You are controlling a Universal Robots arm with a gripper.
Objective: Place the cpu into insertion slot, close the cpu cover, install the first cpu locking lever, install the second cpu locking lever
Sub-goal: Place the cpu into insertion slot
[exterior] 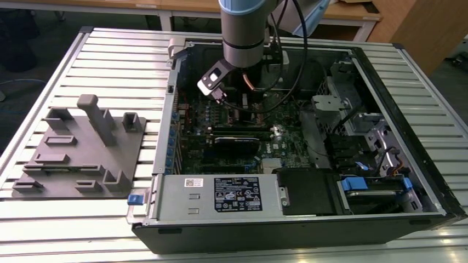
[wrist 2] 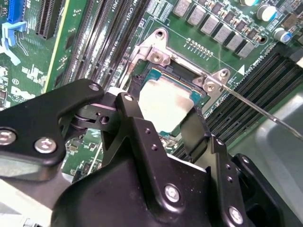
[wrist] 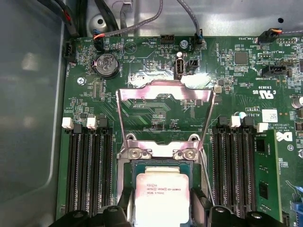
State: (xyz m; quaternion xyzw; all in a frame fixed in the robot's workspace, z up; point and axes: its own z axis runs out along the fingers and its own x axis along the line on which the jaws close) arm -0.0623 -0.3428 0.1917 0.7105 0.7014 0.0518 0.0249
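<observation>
Exterior view: an open black PC case (exterior: 292, 236) lies on a ribbed aluminium tabletop (exterior: 109, 55). A matte grey plastic fixture (exterior: 80, 148) with blocky posts sits beside it on the exterior view's left. The smooth grey arm (exterior: 245, 27) drops into the far end of the case, above the green board (exterior: 219, 123).

Second wrist view: the hand (wrist 2: 163, 111) is chunky black metal with shiny bolts, sitting right at the cpu (wrist 2: 165, 97), with black parts on both sides of it. Honestly can't tell if it's pinching the chip or just sitting loose around it. The cpu is flat and square with a dull silver top, lying in the slot (wrist 2: 163, 73), which shows a dark teal edge. A thin wire lever (wrist 2: 255, 106) sticks out slanted nearby.

First wrist view: same deal, the hand (wrist: 162, 201) is at the cpu (wrist: 162, 191), which sits in the slot (wrist: 161, 164). The cover (wrist: 163, 92), a thin shiny frame with a big window, is flipped open and away from the chip. Long black ribbed memory slots (wrist: 87, 165) run on both sides, and there's a round coin battery (wrist: 106, 64) farther off.
</observation>
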